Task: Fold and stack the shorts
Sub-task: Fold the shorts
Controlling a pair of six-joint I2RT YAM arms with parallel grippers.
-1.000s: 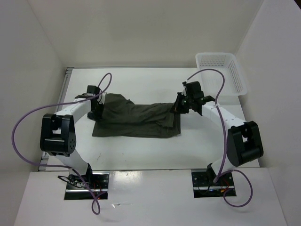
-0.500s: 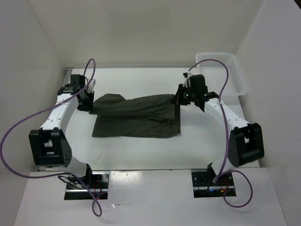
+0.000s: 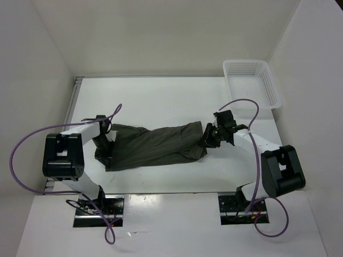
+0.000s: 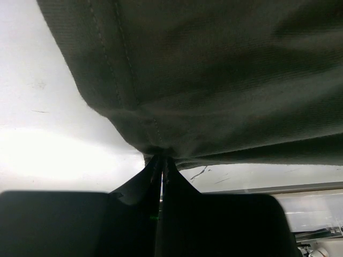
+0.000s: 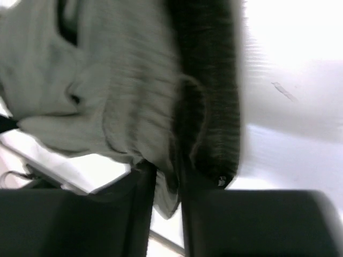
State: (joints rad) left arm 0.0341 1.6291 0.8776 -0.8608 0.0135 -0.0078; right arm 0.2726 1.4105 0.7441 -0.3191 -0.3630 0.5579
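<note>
The white desk (image 3: 161, 96) stands between pale walls; a pair of dark olive shorts (image 3: 155, 145) lies across its near half as one long, wrinkled band from left to right, the left end a little nearer the front edge than the right; a white mesh basket (image 3: 251, 85) sits in the far right corner, well apart from the cloth; in the left wrist view a few thin dark scratches (image 4: 199, 172) mark the surface just beside the fabric's hem.

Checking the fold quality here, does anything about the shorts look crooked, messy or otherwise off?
Yes. The shorts lie askew on the table, slanting from near left to far right, bunched and wrinkled rather than squarely folded. No damage shows.
</note>
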